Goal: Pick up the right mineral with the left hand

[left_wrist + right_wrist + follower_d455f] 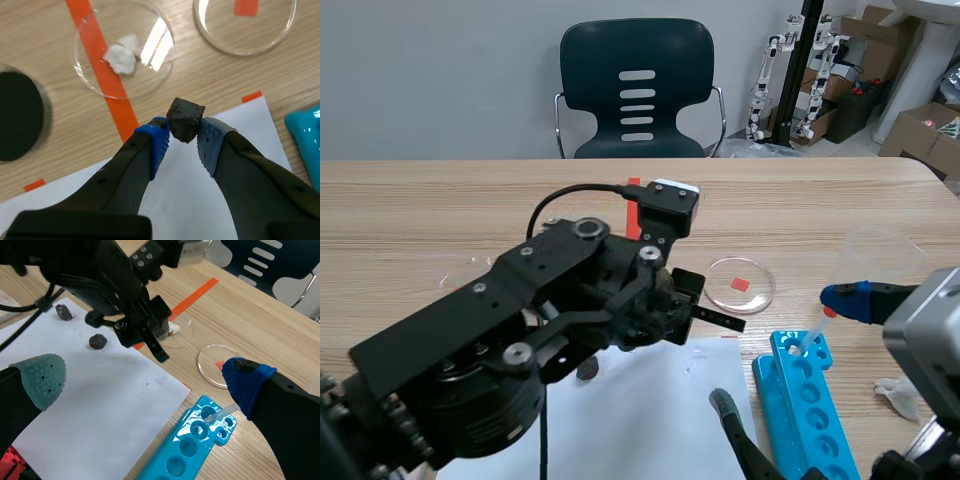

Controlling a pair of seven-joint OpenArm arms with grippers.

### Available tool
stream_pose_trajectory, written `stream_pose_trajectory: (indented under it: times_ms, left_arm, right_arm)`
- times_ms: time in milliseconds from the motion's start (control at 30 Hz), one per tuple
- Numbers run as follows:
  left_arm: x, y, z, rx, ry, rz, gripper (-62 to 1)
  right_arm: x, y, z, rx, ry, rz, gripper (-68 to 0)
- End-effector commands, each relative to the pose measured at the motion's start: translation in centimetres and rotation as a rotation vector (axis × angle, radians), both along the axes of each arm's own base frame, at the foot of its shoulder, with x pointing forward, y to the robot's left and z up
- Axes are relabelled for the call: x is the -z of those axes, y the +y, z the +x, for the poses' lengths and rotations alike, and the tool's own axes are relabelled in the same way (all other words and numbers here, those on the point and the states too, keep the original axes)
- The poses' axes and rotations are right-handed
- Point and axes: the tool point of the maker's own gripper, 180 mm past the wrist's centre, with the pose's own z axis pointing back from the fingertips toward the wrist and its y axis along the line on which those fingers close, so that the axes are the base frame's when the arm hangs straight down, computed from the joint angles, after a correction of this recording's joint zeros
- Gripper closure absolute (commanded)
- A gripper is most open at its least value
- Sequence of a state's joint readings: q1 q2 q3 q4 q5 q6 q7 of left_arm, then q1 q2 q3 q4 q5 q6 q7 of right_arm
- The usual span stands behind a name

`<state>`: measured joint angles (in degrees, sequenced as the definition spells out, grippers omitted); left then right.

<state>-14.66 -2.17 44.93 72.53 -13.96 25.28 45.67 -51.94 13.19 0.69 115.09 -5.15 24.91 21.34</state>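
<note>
A dark, rough mineral [185, 120] is pinched between the blue and grey pads of my left gripper [184, 136], a little above the far edge of the white paper [185, 200]. In the scene view the left arm covers the table's middle, and its gripper [665, 300] hides the stone. Two more dark minerals [98, 341] [63, 312] lie on the paper beyond the left arm. My right gripper [145, 377] hangs open over the blue tube rack, with nothing between its fingers.
A petri dish [90, 75] holding a white lump [122, 55] sits on the orange tape, with a second dish [245, 45] beside it. A blue tube rack [805, 400] with a pipette [815, 330] stands right of the paper. A black disc [17, 115] lies nearby.
</note>
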Motion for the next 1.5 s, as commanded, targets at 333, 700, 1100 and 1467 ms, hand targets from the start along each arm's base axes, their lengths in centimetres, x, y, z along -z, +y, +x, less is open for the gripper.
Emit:
stream_pose_trajectory:
  times_ms: [333,700,1100,1467]
  left_arm:
    - [-4.4,8.0,2.1,-0.124,-0.231,-0.094,-11.6]
    - [-5.9,11.5,-0.9,0.102,-0.368,-0.209,-11.6]
    - [-11.1,14.4,-4.8,0.138,-0.601,-0.363,-11.6]
    - [-12.8,15.0,-8.8,0.253,-0.631,-0.384,-11.6]
  right_arm:
    - [-0.7,-0.2,0.4,-0.003,-0.028,0.005,-67.9]
    - [-0.7,-0.2,0.4,-0.003,-0.028,0.005,-67.9]
    - [-0.7,-0.2,0.4,-0.003,-0.028,0.005,-67.9]
    - [-0.7,-0.2,0.4,-0.003,-0.028,0.005,-67.9]
